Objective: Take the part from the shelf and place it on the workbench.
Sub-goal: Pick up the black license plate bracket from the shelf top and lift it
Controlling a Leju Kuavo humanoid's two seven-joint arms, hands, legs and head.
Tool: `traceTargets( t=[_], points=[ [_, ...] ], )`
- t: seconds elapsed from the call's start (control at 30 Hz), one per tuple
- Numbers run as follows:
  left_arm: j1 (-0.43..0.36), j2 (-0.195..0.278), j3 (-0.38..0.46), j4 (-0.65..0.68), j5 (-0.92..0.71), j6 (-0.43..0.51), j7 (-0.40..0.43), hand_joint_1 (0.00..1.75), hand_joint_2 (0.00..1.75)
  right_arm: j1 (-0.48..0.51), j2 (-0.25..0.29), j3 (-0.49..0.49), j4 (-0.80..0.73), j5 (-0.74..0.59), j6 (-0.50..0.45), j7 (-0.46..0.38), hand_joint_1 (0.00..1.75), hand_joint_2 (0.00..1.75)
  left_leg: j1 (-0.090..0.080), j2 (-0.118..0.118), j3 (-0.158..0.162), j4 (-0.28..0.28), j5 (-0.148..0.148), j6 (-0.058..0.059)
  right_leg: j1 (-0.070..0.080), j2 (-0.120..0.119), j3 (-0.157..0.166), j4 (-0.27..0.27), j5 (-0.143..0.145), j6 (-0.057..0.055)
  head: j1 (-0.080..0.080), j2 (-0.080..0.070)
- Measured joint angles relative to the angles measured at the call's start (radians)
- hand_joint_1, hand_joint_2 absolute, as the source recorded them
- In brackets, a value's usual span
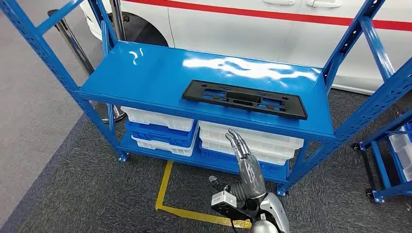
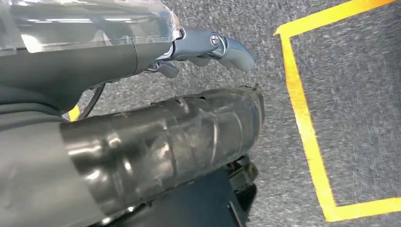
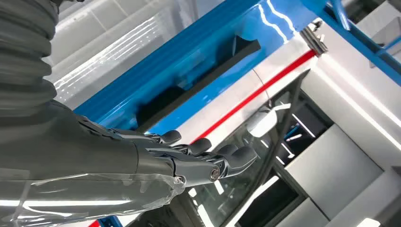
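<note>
The part is a long flat black plastic panel (image 1: pixel 244 99) with cut-outs, lying on the top board of the blue shelf (image 1: pixel 145 73), right of centre and near the front edge. My right hand (image 1: pixel 241 150) is raised in front of the shelf, just below that front edge and under the part, fingers stretched out and holding nothing. The right wrist view has the right hand (image 3: pixel 189 158) extended, with the part's dark edge (image 3: pixel 198 80) beyond the fingertips. My left hand (image 2: pixel 208 47) hangs low over the grey carpet with nothing in it.
White and blue bins (image 1: pixel 160 128) fill the lower shelf levels. Blue uprights (image 1: pixel 359 34) stand at the shelf corners. A white car with a red stripe (image 1: pixel 272 17) is behind. Another blue rack (image 1: pixel 393 155) stands at the right. Yellow tape (image 1: pixel 167 194) marks the floor.
</note>
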Motion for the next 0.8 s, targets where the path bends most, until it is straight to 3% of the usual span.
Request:
traceTargets(
  t=[0.07,0.13,0.2,0.27,0.3,0.33,0.43,0.5,0.57,0.63,0.7,0.77,0.8],
  points=[
    [0.003,0.000,0.000,0.000,-0.001,0.000,0.000,0.00,0.00,0.005,-0.001,-0.006,-0.005,0.005,-0.002,0.000,0.00,1.75,0.001,-0.001,0.007,-0.004,-0.003,0.006,-0.001,0.000,0.002,0.005,-0.002,0.004,0.000,0.000],
    [0.006,0.000,0.000,0.000,-0.003,0.001,0.000,0.00,0.00,0.012,-0.003,-0.018,-0.015,0.016,-0.011,0.002,0.00,1.75,0.002,-0.002,0.025,-0.011,-0.010,0.020,-0.004,-0.001,-0.011,0.045,-0.013,0.013,0.000,0.000],
    [0.005,0.000,-0.001,0.000,-0.005,0.002,0.000,0.00,0.00,0.019,-0.007,-0.031,-0.022,0.027,-0.020,0.004,0.00,1.75,0.003,-0.001,0.042,-0.016,-0.020,0.030,-0.006,-0.001,-0.071,0.148,-0.047,0.021,0.000,0.000],
    [0.005,0.000,-0.002,0.000,-0.007,0.003,0.000,0.00,0.00,0.034,-0.013,-0.042,-0.025,0.033,-0.025,0.007,0.00,1.75,0.002,-0.003,0.055,-0.016,-0.033,0.033,-0.007,-0.001,-0.157,0.260,-0.079,0.024,0.000,0.000],
    [0.007,0.001,-0.002,0.000,-0.008,0.003,0.000,0.00,0.00,0.043,-0.015,-0.047,-0.026,0.035,-0.026,0.009,0.00,1.75,0.001,-0.004,0.064,-0.016,-0.041,0.033,-0.007,-0.001,-0.186,0.283,-0.075,0.023,0.000,0.000],
    [0.009,0.001,-0.002,0.000,-0.008,0.003,0.001,0.00,0.00,0.049,-0.018,-0.051,-0.027,0.038,-0.028,0.009,0.00,1.75,0.001,-0.005,0.077,-0.016,-0.051,0.032,-0.007,-0.001,-0.200,0.272,-0.052,0.021,0.000,0.000],
    [0.011,0.000,-0.003,0.001,-0.009,0.003,0.002,0.00,0.00,0.060,-0.024,-0.064,-0.035,0.046,-0.031,0.010,0.00,1.75,0.000,-0.005,0.119,-0.017,-0.085,0.025,0.001,-0.004,-0.166,0.104,0.075,0.005,0.000,0.000],
    [0.008,-0.001,-0.004,0.002,-0.010,0.003,0.001,0.00,0.00,0.067,-0.028,-0.071,-0.042,0.047,-0.033,0.011,0.00,1.75,-0.001,-0.005,0.133,-0.021,-0.102,0.015,0.011,-0.006,-0.147,0.034,0.105,-0.008,0.001,0.000],
    [0.006,-0.001,-0.004,0.003,-0.010,0.003,0.001,0.00,0.00,0.075,-0.031,-0.078,-0.051,0.047,-0.034,0.012,0.00,1.75,-0.003,-0.005,0.144,-0.020,-0.101,0.002,0.012,-0.005,-0.133,0.020,0.094,-0.020,0.003,0.000],
    [0.006,-0.001,-0.004,0.003,-0.010,0.003,0.000,0.00,0.00,0.081,-0.034,-0.084,-0.060,0.048,-0.036,0.012,0.00,1.75,-0.003,-0.004,0.130,0.031,-0.091,-0.006,0.008,-0.002,-0.106,0.008,0.085,-0.032,0.002,0.000],
    [0.005,0.000,-0.004,0.003,-0.010,0.003,0.000,0.00,0.00,0.084,-0.034,-0.086,-0.064,0.049,-0.038,0.011,0.00,1.75,-0.001,-0.004,0.065,0.142,-0.104,-0.012,0.005,-0.001,-0.076,-0.002,0.069,-0.041,0.001,0.000],
    [0.007,0.000,-0.004,0.003,-0.010,0.003,0.000,0.00,0.00,0.086,-0.034,-0.087,-0.065,0.049,-0.039,0.011,0.00,1.75,0.001,-0.004,-0.017,0.239,-0.158,-0.017,0.006,-0.001,-0.050,-0.003,0.047,-0.044,0.000,0.000],
    [0.009,0.000,-0.004,0.003,-0.010,0.003,0.001,0.00,0.00,0.088,-0.034,-0.088,-0.066,0.051,-0.039,0.011,0.00,1.75,0.002,-0.003,-0.047,0.257,-0.185,-0.019,0.006,0.001,-0.034,-0.003,0.034,-0.044,0.000,0.000]
  ],
)
